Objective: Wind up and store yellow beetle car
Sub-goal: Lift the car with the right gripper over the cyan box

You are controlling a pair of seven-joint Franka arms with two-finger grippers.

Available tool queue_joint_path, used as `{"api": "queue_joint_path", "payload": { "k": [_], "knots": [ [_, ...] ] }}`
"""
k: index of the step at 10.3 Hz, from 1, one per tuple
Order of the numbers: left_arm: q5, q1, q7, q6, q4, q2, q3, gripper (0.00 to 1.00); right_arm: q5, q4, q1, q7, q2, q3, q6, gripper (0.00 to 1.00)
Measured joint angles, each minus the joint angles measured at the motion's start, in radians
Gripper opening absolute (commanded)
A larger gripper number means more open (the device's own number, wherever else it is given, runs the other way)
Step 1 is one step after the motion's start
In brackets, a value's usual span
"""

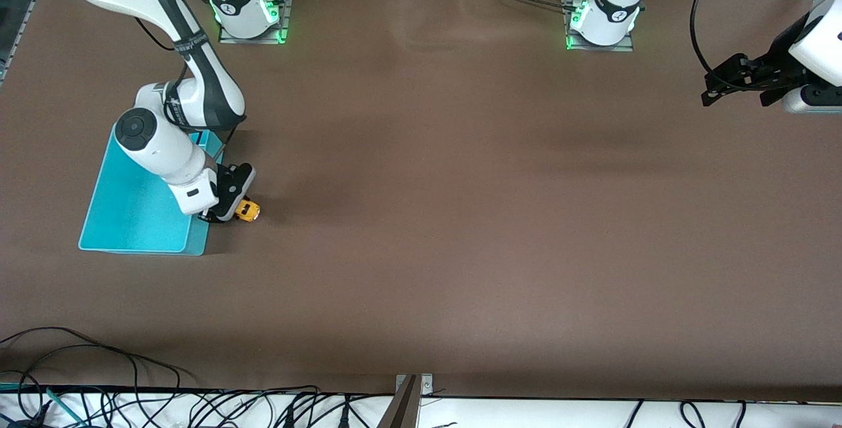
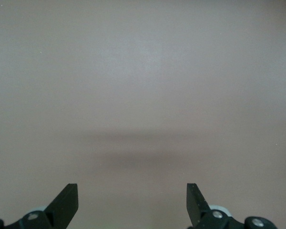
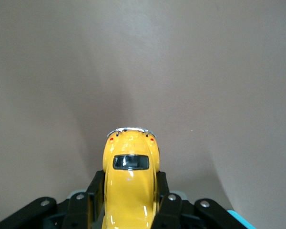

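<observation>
One toy is in play: the yellow beetle car (image 3: 130, 186), a small glossy yellow-orange model with a rounded roof, a dark window set into its back, two tiny red lamps and a chrome bumper at its tip, and black wheels that barely show. The right gripper (image 1: 238, 210) has its jaws closed on the car's flanks, one black finger (image 3: 94, 193) pressed to each side, so that the bumper end sticks out past the fingertips. In the front view the car hangs a little above the brown surface (image 1: 460, 217), just beside the turquoise bin (image 1: 135, 217) on the side toward the left arm's end, at about 3 o'clock from the bin's wall. The right arm reaches down over the bin to get there. The left gripper (image 1: 735, 91) waits over the surface near the left arm's end, its jaws spread wide with nothing between them.
</observation>
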Motion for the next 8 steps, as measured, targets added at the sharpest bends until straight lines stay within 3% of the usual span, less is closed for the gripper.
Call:
{"api": "queue_joint_path", "payload": {
  "k": [4,8],
  "knots": [
    [0.000,-0.001,0.000,-0.001,0.001,0.000,-0.002,1.00,-0.002,0.016,-0.010,-0.100,-0.091,0.011,-0.155,0.00],
    [0.000,0.000,0.000,-0.001,0.002,0.000,-0.001,1.00,-0.006,0.017,-0.167,-0.464,-0.184,0.027,-0.279,0.00]
  ]
}}
